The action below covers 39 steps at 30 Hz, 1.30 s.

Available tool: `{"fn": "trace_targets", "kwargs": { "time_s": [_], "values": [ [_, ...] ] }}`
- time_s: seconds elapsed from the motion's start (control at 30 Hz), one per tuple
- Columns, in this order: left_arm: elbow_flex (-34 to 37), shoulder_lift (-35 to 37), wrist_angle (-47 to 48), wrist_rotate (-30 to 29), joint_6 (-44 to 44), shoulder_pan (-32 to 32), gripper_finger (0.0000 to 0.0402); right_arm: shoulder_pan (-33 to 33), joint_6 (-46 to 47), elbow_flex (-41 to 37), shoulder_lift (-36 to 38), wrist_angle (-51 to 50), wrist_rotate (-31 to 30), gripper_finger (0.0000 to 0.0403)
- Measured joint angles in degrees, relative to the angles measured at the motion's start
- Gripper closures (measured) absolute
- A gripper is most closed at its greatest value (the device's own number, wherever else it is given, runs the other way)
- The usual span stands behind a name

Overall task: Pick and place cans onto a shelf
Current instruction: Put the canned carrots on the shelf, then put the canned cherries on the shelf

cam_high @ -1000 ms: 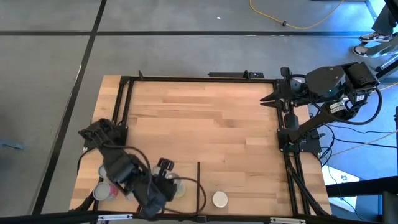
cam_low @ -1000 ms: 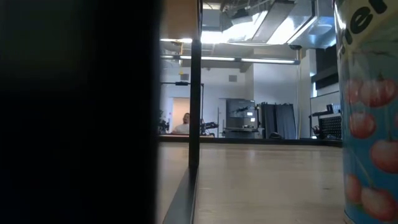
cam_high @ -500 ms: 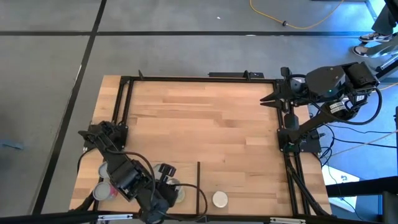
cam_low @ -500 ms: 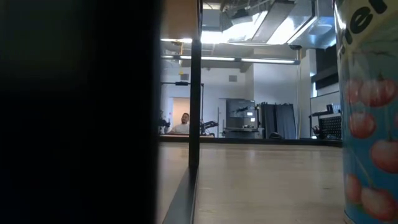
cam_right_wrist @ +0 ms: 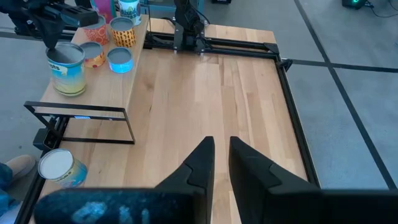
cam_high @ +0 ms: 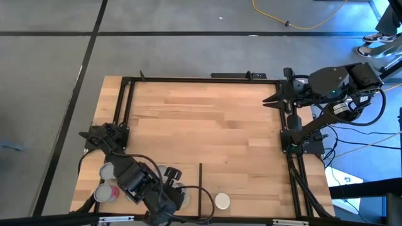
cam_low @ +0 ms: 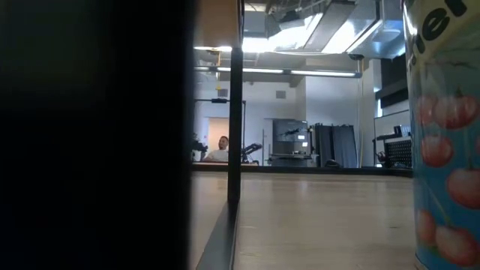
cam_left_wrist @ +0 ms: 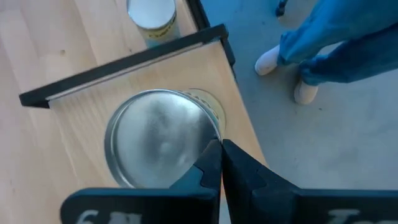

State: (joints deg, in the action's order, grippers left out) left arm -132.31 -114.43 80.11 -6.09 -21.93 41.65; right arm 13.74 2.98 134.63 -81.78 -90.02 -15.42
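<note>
My left gripper (cam_left_wrist: 219,163) has its fingers pressed together, empty, tips just above the rim of a silver-topped can (cam_left_wrist: 160,144) standing on the shelf (cam_left_wrist: 74,106) near its corner. A white-topped can (cam_left_wrist: 151,14) stands on the table (cam_high: 207,119) beyond the shelf's black edge. My right gripper (cam_right_wrist: 221,158) hangs slightly parted, holding nothing, over the table's far right side. A person's shoes (cam_left_wrist: 273,59) show on the grey floor.

A dark mass (cam_low: 90,135) blocks the low view's left half, and a can (cam_low: 442,135) is cut off at its right edge.
</note>
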Motion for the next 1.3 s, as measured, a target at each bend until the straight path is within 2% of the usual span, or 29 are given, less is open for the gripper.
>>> {"fn": "trace_targets", "kwargs": {
  "time_s": [0.33, 0.7, 1.0, 1.13, 1.3],
  "values": [
    [0.00, 0.00, -0.54, -0.41, -1.61, 0.00, 0.0400, 0.01, 0.00, 0.00, 0.00, 0.00, 0.02, 0.0353],
    [-0.02, 0.00, -0.45, -0.92, -1.90, 0.02, 0.0368, 0.00, 0.00, 0.01, 0.00, 0.00, 0.02, 0.0353],
    [-0.02, 0.03, 0.01, -1.50, -1.25, -0.24, 0.0369, 0.01, -0.25, 0.00, 0.00, 0.00, 0.63, 0.0353],
    [-0.02, 1.56, 0.04, -4.02, -0.31, -0.76, 0.0369, 0.02, -0.29, 0.02, 0.00, 0.00, 4.83, 0.0353],
    [-0.07, 5.57, 0.17, -12.81, 0.04, -1.42, 0.0369, 0.02, 0.00, -1.19, -1.60, 0.02, 10.47, 0.0353]
  ]
}}
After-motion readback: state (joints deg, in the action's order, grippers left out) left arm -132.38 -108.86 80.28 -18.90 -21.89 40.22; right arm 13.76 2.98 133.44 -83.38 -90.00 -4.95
